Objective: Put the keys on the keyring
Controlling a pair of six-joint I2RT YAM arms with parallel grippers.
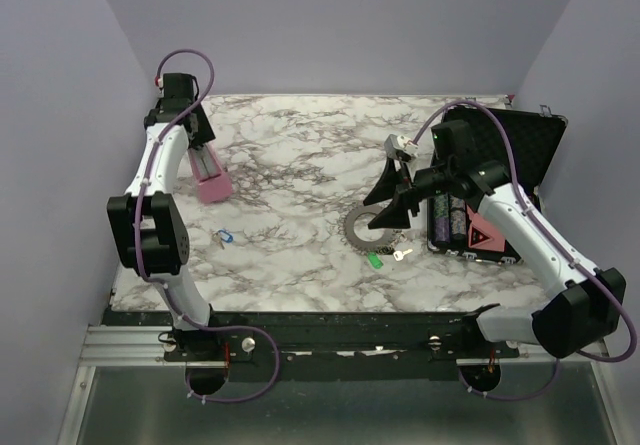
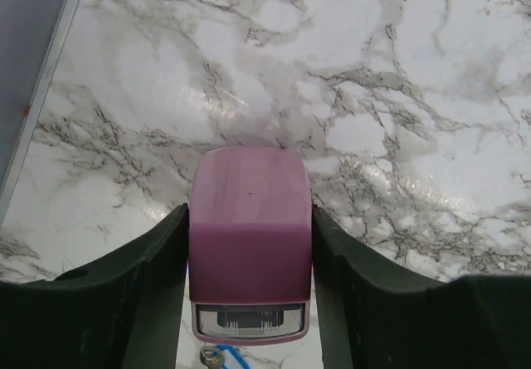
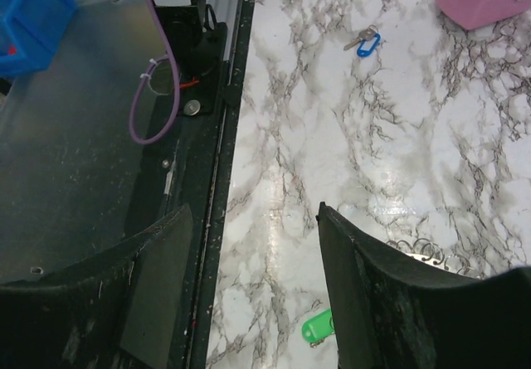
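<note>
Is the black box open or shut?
Open. The black box has its lid folded back, and you can see things inside it.

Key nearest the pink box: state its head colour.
Blue; the small blue-headed silver key shows best in the right wrist view.

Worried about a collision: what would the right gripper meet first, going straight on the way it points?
Likely the left arm, near its base; depth is unclear.
</note>
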